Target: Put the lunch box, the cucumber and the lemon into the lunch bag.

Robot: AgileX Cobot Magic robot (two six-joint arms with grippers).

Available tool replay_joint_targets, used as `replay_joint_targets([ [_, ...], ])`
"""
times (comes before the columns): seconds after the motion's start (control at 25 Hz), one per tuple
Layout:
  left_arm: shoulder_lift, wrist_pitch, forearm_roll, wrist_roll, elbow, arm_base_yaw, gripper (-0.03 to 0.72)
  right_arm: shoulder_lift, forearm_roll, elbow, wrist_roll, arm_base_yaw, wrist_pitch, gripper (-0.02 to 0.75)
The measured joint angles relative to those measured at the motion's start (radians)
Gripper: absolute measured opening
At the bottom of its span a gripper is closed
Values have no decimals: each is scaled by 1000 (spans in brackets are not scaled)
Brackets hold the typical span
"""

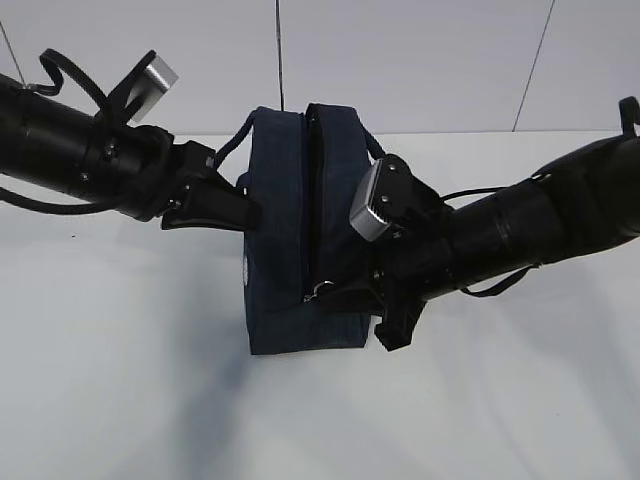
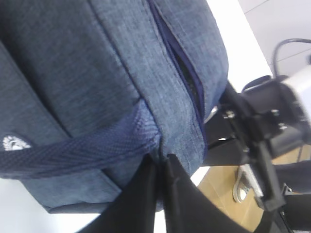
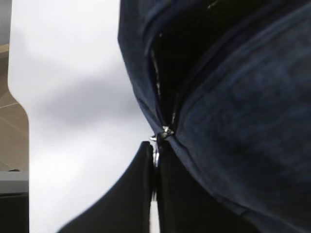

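Lunch bag [image 1: 290,235] is standing in the middle of the white table [image 1: 120,400], its top zipper seam running from the far end toward the camera in the exterior view, so its long axis is lying front to back. The zipper is gaping open along most of that seam, showing a dark slot.

The exterior view is showing both arms pressing in from opposite sides, the bag sitting between them, with a loop handle [image 1: 232,148] arching off its far left corner. It is not showing the fingertips clearly.

The left wrist view is filling that in: the left gripper [image 2: 160,167] is holding its fingers [image 2: 141,194] together, pinched on the bag's fabric just where the handle strap [image 2: 87,148] meets the side seam. A small white logo [image 2: 12,142] is sitting at the left edge of this view, and the other arm's black hardware is showing beyond the bag.

The right wrist view is giving what neither of the others gives: the right gripper [image 3: 155,167] is closed on the metal ring pull [image 3: 156,154] at the near end of the zipper, its two fingers pressed together with the ring between them. Above it the open zipper is showing a dark interior.
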Motion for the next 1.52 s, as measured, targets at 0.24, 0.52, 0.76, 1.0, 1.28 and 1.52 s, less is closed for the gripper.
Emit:
replay_joint_targets([
  [0.24,0,-18,-2,0,0,0,-9,-22,-7,0,55,0,-5,1],
  [0.52,0,-21,-4,0,0,0,-9,-44,-8,0,289,0,9,1],
  [0.76,0,-21,-8,0,0,0,-9,-57,-11,0,406,0,54,1],
  [1.0,0,-21,-8,0,0,0,-9,-57,5,0,491,0,59,1],
  [1.28,0,-23,-9,0,0,0,-9,-57,86,0,500,0,65,1],
  [1.52,0,-27,-9,0,0,0,-9,-61,133,0,500,0,85,1],
])
